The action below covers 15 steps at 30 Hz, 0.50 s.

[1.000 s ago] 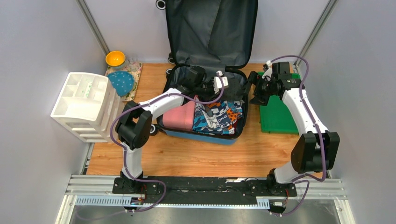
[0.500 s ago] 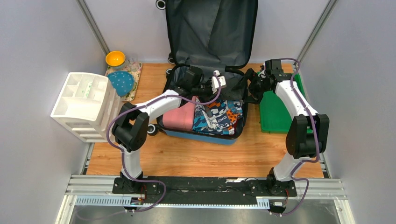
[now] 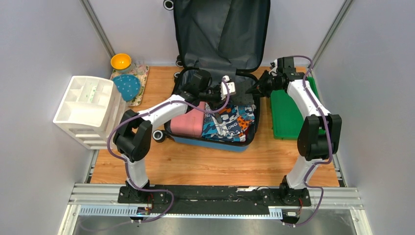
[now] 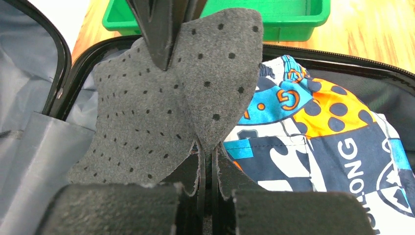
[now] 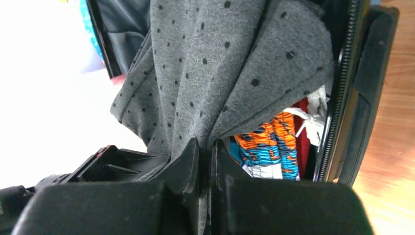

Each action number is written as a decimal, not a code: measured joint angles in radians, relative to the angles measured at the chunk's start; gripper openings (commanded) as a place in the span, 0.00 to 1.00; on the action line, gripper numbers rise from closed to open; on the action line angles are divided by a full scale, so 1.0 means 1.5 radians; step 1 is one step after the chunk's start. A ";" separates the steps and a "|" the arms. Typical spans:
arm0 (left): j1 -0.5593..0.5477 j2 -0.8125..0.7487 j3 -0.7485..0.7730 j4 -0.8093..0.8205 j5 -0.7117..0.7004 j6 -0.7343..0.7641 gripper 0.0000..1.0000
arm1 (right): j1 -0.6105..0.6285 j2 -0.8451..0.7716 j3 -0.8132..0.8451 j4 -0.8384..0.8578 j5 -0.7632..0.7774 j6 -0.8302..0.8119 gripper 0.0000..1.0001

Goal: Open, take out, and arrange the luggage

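- Luggage (image 3: 208,142) lies open at 12 o'clock on the table (image 3: 195,166), its lid upright against the back wall and its dark lining facing you. Both your grippers are over its open shell.
- Your left gripper (image 4: 206,152) is clamped on a grey dotted cloth (image 4: 147,122). The fingers are pressed together with the cloth's lower edge pinched between them.
- Your right gripper (image 5: 208,152) is clamped on the same cloth. Its fingers are nearly touching, and the fabric bunches into folds above them.
- In the left wrist view the cloth fans up from your fingers. The right gripper bites its top edge at 12 o'clock.
- From above, the left gripper is over the far middle of the open shell. The right gripper reaches in from 3 o'clock at the far right corner. The cloth between them can be seen there.
- Under the cloth, at 6 o'clock of the left gripper, lies a printed fabric (image 4: 313,137) in blue, orange and navy with white lettering.
- A pink fold (image 3: 188,122) lies beside that fabric, at its 9 o'clock, inside the shell.
- A green tray (image 3: 288,120) sits on the table at 3 o'clock of the luggage, just beside it.
- A white organiser (image 3: 88,107) stands at 9 o'clock of the luggage, well apart from it.
- An orange bowl (image 3: 120,61) sits at 10 o'clock, in the far left corner.
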State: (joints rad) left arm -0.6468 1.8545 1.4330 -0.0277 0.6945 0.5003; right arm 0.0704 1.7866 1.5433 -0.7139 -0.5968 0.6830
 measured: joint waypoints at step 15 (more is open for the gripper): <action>0.013 -0.113 -0.027 -0.073 -0.013 -0.021 0.59 | -0.112 -0.033 0.073 -0.134 -0.033 -0.266 0.00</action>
State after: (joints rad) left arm -0.6266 1.6844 1.3918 -0.1375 0.6743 0.4683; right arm -0.0982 1.7378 1.6527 -0.9150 -0.6464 0.2844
